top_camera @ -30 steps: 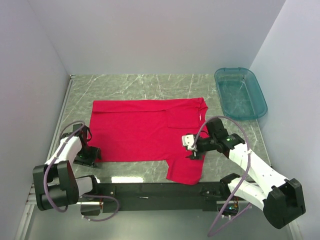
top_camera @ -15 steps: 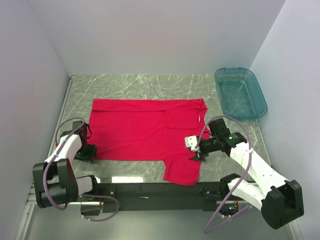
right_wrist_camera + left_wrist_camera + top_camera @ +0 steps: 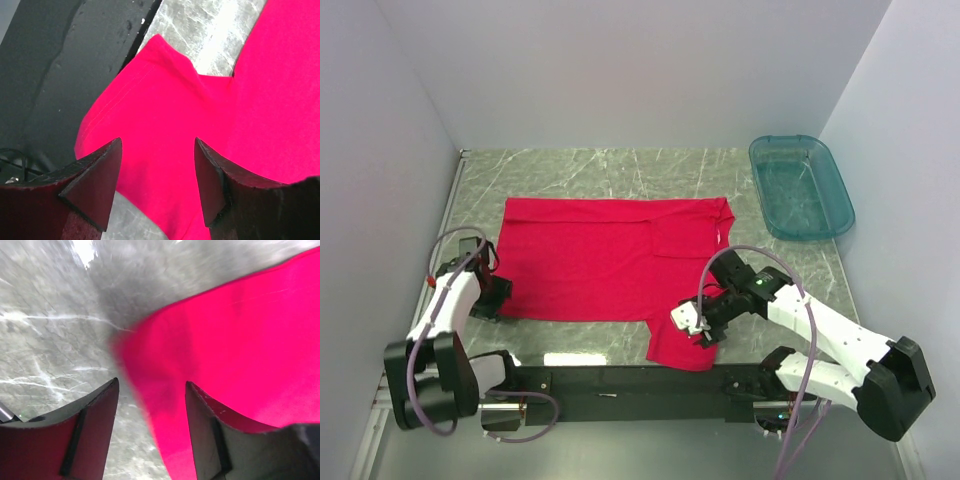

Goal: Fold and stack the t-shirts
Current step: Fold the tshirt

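A grey-green, marble-veined tabletop (image 3: 620,170) enclosed by pale walls carries a plain bright red short-sleeved cotton t-shirt (image 3: 600,260), spread flat across its middle with the round neck toward the right and one sleeve folded in over the body. The shirt's near sleeve runs toward the front edge, where its hem reaches the long black mounting rail (image 3: 620,380). A teal see-through plastic tub (image 3: 800,190), oblong with rounded corners, sits in the far right corner, apart from the shirt.

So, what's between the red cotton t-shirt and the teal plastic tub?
Only bare grey marbled tabletop, shown in the top view; the red cotton t-shirt and teal plastic tub lie apart.
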`<state>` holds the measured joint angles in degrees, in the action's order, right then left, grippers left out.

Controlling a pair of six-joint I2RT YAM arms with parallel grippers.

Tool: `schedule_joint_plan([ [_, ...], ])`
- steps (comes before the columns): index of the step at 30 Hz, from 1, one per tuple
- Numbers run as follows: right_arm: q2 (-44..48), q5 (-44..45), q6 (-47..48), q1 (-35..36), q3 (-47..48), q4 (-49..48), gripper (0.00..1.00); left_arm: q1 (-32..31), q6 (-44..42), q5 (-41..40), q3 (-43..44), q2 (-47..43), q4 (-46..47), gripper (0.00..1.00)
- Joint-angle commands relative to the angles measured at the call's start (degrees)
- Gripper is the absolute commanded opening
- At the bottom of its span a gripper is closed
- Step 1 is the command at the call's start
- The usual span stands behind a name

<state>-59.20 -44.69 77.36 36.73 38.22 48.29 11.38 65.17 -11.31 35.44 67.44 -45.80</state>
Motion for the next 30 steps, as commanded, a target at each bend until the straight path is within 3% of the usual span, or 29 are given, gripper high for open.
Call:
schedule_joint_plan([
  [1, -1.27, -0.74, -3.27, 0.97, 0.54, -4.08, 0.66, 1.36, -0.83, -2.31, 2.70, -4.42, -2.18, 0.62],
  [11, 0.40, -1.81, -1.87, 1.15, -2.44, -5.50, 0.65, 6.46, -1.80, -1.26, 2.53, 1.19, -1.66, 0.56],
  [17, 1.10, -2.51, -0.28, 1.15, -3.59, -4.09, 0.64, 6.73, -1.01, -0.56, 0.60, 4.71, 2.11, 0.46],
  [23, 1.98, -2.86, 0.07, 1.15, -2.36, -1.46, 0.64, 7.52, -1.79, -0.29, 0.16, 8.67, 4.40, 0.09],
  [27, 2.60, -1.72, 0.51, 1.15, -0.25, 1.45, 0.63, 8.22, -4.42, 2.52, 1.03, 6.05, 4.67, 0.00],
  [30, 2.69, -0.67, 3.84, 1.15, 1.51, 6.10, 0.63, 8.22, -5.75, 4.01, 3.40, 1.74, 3.79, 0.00],
])
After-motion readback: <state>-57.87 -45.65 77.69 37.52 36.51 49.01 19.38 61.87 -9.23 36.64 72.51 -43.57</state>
